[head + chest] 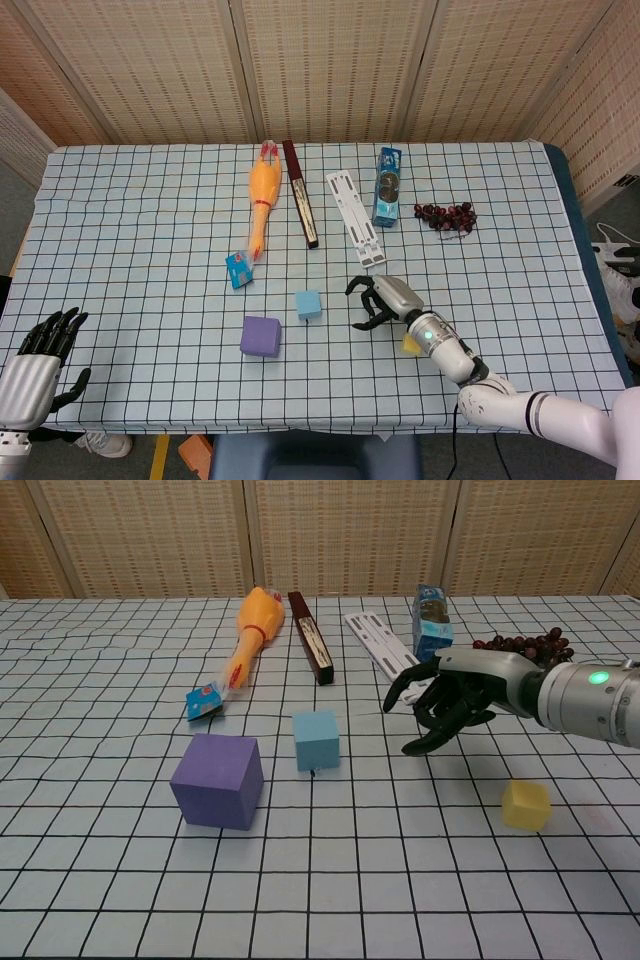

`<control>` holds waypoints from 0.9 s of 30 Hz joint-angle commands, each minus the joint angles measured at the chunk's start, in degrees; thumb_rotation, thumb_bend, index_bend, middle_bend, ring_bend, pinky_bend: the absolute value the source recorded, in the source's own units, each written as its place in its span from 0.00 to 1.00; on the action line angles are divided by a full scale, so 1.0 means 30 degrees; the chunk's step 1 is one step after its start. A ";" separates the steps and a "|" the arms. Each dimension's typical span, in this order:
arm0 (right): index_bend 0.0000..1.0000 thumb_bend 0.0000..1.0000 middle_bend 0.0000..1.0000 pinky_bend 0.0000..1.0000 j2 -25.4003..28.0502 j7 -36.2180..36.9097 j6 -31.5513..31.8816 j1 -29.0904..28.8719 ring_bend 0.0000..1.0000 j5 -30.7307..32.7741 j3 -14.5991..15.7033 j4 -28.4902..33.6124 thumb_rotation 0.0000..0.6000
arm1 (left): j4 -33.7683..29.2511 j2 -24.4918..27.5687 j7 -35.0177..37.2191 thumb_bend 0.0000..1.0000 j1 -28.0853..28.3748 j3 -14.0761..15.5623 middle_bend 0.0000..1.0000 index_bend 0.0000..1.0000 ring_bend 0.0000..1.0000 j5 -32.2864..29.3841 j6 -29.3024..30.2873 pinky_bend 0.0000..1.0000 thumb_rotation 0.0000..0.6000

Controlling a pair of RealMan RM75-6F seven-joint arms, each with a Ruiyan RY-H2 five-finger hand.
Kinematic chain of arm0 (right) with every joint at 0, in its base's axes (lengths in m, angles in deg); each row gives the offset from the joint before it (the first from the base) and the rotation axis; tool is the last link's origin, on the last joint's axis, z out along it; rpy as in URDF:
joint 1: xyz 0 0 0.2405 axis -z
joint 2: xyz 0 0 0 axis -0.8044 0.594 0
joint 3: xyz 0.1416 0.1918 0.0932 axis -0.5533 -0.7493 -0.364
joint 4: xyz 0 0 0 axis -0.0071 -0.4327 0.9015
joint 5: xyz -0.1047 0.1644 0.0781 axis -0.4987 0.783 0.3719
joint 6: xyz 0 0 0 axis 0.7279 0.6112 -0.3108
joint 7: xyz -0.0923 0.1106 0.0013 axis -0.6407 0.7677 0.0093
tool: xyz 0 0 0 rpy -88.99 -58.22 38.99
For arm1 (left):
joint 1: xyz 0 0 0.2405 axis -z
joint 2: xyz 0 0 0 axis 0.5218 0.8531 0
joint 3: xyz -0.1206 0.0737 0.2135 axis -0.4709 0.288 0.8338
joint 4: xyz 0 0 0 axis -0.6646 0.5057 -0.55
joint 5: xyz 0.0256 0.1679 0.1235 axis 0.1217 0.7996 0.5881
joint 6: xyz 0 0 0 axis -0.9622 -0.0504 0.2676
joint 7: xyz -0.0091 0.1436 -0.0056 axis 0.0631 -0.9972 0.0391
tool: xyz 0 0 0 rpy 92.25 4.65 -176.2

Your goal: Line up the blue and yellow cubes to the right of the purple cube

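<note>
The purple cube (260, 336) (218, 779) sits near the table's front, left of centre. The light blue cube (309, 304) (316, 739) stands just behind and to the right of it. The small yellow cube (525, 805) (410, 346) lies further right, partly hidden by my right forearm in the head view. My right hand (378, 300) (446, 700) hovers between the blue and yellow cubes, fingers spread and curved, holding nothing. My left hand (38, 362) hovers at the table's front left corner, fingers apart, empty.
Along the back lie a rubber chicken (262, 188), a dark long box (301, 206), a white bracket (355, 218), a blue carton (388, 185) and dark beads (446, 216). A small blue packet (239, 269) lies behind the purple cube.
</note>
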 commanded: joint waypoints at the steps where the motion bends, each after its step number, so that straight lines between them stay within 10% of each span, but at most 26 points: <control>1: 0.38 0.02 0.78 1.00 -0.0267 -0.0065 -0.0077 -0.0200 0.87 0.0061 0.0006 -0.0193 1.00 | -0.0016 0.0032 0.0089 0.38 -0.0037 0.0023 0.00 0.00 0.00 0.0079 0.0060 0.14 1.00; 27: 0.44 0.02 0.79 1.00 -0.2894 0.0475 -0.1403 -0.1846 0.89 0.1321 -0.0513 -0.3626 1.00 | -0.0171 0.0410 0.0615 0.39 -0.0247 0.0178 0.00 0.00 0.00 0.0705 0.0354 0.14 1.00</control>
